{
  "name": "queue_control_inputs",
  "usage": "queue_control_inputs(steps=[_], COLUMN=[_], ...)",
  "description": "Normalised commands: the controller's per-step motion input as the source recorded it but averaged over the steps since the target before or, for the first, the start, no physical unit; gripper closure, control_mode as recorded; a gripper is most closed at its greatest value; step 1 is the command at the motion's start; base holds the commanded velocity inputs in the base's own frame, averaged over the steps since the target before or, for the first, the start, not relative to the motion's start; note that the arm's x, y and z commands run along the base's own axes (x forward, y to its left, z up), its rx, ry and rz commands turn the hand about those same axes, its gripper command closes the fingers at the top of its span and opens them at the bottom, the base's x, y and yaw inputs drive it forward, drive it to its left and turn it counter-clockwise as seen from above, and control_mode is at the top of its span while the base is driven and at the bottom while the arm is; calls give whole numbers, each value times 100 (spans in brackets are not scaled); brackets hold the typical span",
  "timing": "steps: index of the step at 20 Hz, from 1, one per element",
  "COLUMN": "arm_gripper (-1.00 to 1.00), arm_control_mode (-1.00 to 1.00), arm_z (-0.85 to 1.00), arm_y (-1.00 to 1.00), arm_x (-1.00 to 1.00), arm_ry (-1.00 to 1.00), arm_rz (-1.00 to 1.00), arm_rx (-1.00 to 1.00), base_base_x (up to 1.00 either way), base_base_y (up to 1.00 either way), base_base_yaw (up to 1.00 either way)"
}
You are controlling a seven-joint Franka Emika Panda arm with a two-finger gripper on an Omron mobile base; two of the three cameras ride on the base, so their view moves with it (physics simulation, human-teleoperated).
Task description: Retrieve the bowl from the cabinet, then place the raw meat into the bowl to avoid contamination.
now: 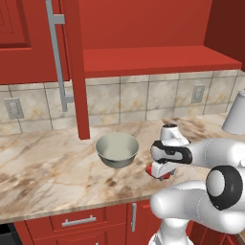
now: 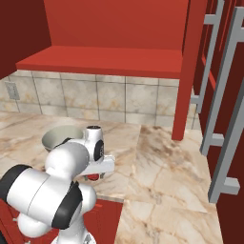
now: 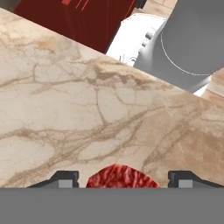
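The small glossy red lump of raw meat (image 3: 122, 176) is showing a mottled, grainy surface, lying on the beige marble counter (image 3: 65, 113) at bottom centre of the hand view. My gripper (image 3: 124, 180) is straddling it, fingers (image 3: 64, 179) standing wide on either side, not touching it. The cream-white ceramic bowl (image 1: 117, 150) is sitting left of centre in the left base view, near my hand.
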Motion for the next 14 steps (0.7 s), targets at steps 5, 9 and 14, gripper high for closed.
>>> queue_control_inputs(steps=[5,9,14], arm_gripper=[-100,-100,-100], arm_control_mode=[-100,-100,-100], arm_z=[-39,-28,-22], arm_y=[17,21,24], arm_x=[-10,-7,-3], arm_ry=[-2,0,-2], arm_rz=[0,0,0], arm_rx=[0,0,0], base_base_x=[0,0,0], base_base_y=[0,0,0], base_base_yaw=[0,0,0])
